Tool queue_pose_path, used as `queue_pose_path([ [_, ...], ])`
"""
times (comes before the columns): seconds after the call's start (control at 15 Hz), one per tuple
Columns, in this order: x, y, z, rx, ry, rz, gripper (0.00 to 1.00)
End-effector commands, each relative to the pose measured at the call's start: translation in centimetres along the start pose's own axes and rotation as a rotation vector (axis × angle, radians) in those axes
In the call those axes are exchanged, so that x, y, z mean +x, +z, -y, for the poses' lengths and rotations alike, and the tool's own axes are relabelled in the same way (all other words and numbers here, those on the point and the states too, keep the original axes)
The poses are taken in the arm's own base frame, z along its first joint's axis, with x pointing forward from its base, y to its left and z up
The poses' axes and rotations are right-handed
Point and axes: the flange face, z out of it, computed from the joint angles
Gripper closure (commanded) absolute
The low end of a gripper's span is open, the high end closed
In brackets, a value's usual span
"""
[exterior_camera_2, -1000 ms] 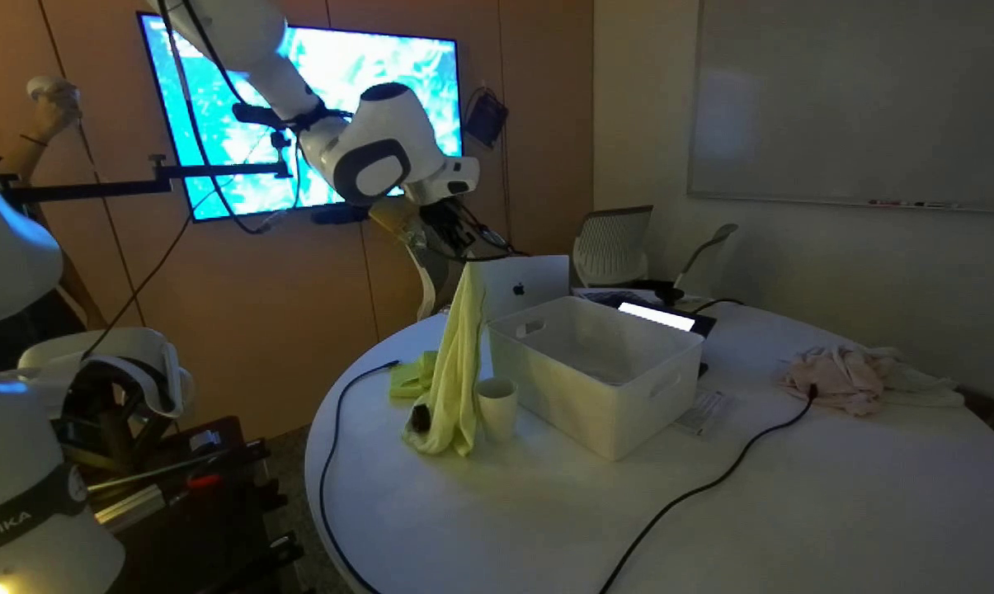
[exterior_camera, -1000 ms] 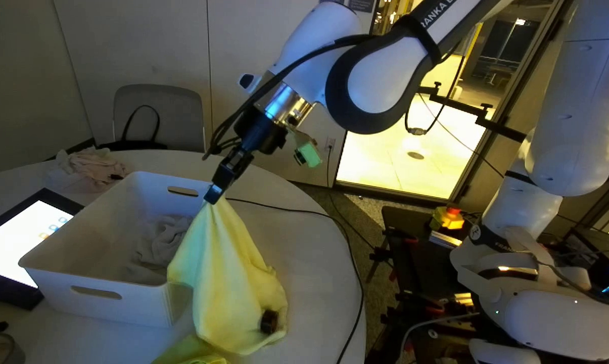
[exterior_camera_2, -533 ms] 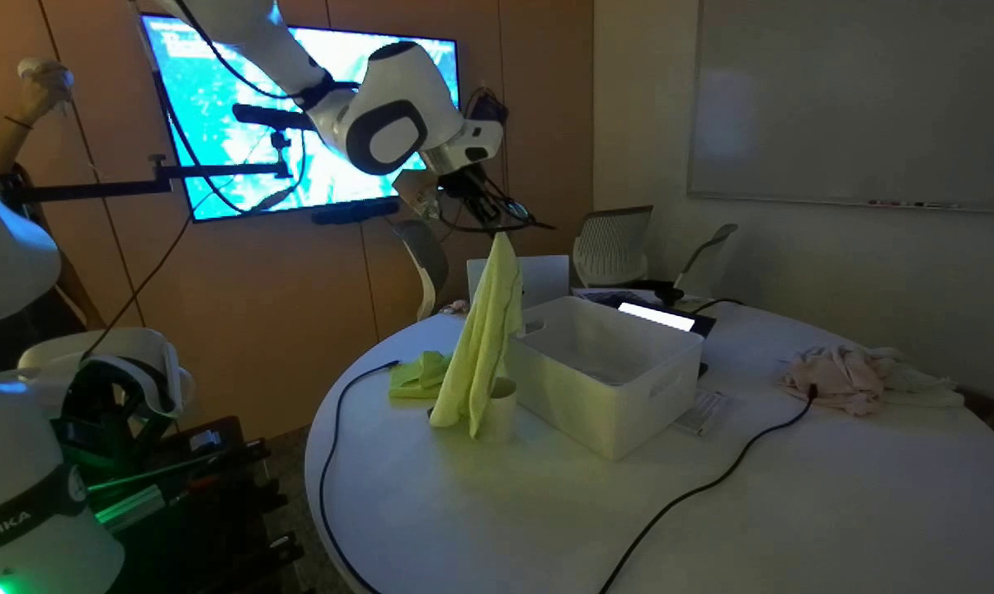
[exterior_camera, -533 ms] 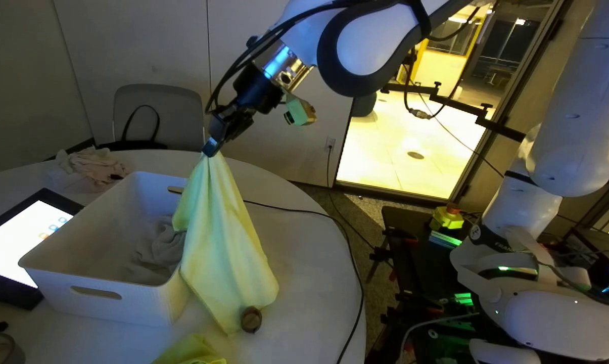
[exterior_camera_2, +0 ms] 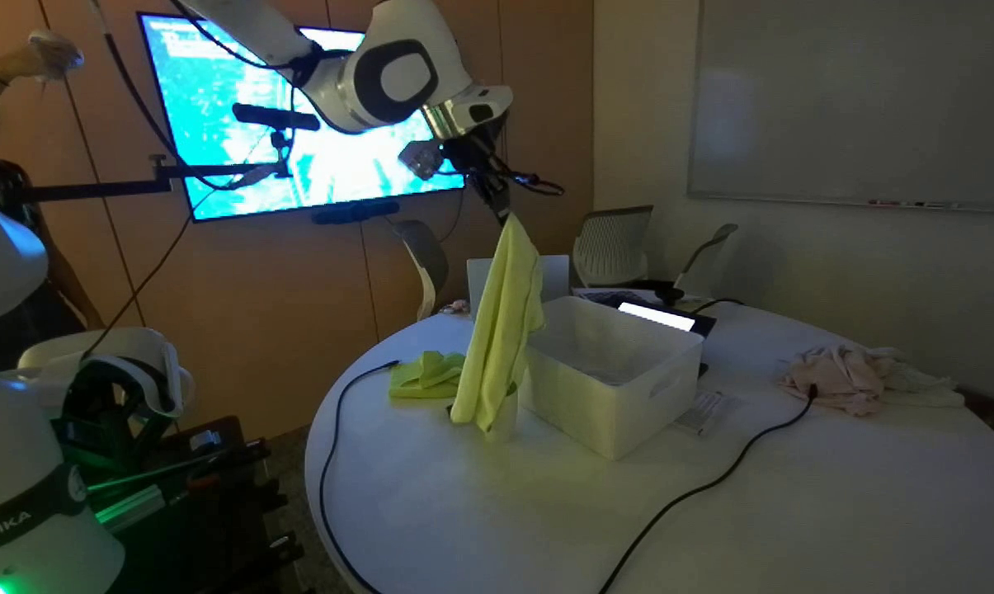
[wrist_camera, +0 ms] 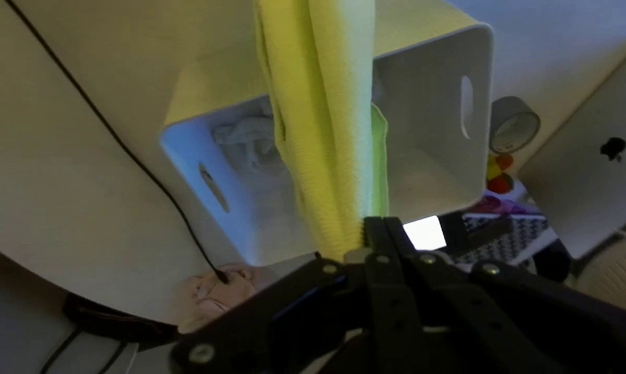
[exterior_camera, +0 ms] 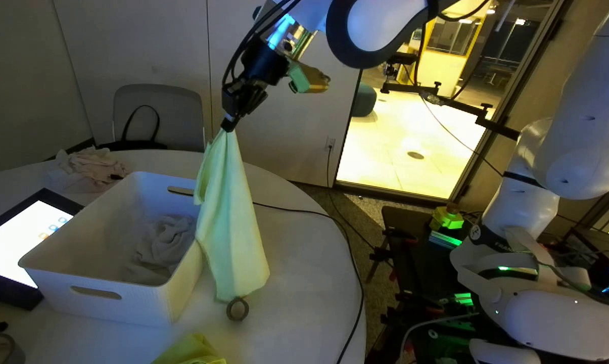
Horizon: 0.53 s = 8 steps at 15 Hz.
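My gripper (exterior_camera: 227, 125) is shut on the top of a yellow cloth (exterior_camera: 232, 217), which hangs in folds beside the white bin (exterior_camera: 97, 303). In the wrist view the gripper (wrist_camera: 384, 221) has its fingertips together, with the cloth (wrist_camera: 323, 130) stretching away across the bin (wrist_camera: 437, 114). A crumpled grey cloth (exterior_camera: 162, 242) lies inside the bin. At the hanging cloth's lower edge is a small dark ring (exterior_camera: 237, 309); whether it is attached I cannot tell. Behind the cloth (exterior_camera_2: 501, 330), a white cup (exterior_camera_2: 507, 417) is partly hidden.
A folded yellow-green cloth (exterior_camera_2: 427, 376) lies on the round table. Beyond the bin are a tablet (exterior_camera: 21, 242), a laptop (wrist_camera: 577, 166) and a tape roll (wrist_camera: 514, 124). Pinkish cloths (exterior_camera_2: 839, 379) sit farther off, and a black cable (exterior_camera_2: 711, 487) crosses the tabletop.
My gripper has risen, lifting the cloth higher, and its lower end has pulled in narrower. The dark ring has shifted along with the cloth's bottom edge. The grip is unchanged.
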Motion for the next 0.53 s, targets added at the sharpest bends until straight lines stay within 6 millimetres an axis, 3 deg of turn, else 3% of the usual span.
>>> queue_pose_path([
  [0.0, 0.9, -2.4, -0.3, -0.189, 0.018, 0.094, 1.00],
  [0.27, 0.4, -2.9, -0.4, -0.383, 0.000, 0.276, 1.00],
  [0.47, 0.8, -4.7, -0.4, -0.466, -0.024, 0.417, 1.00],
])
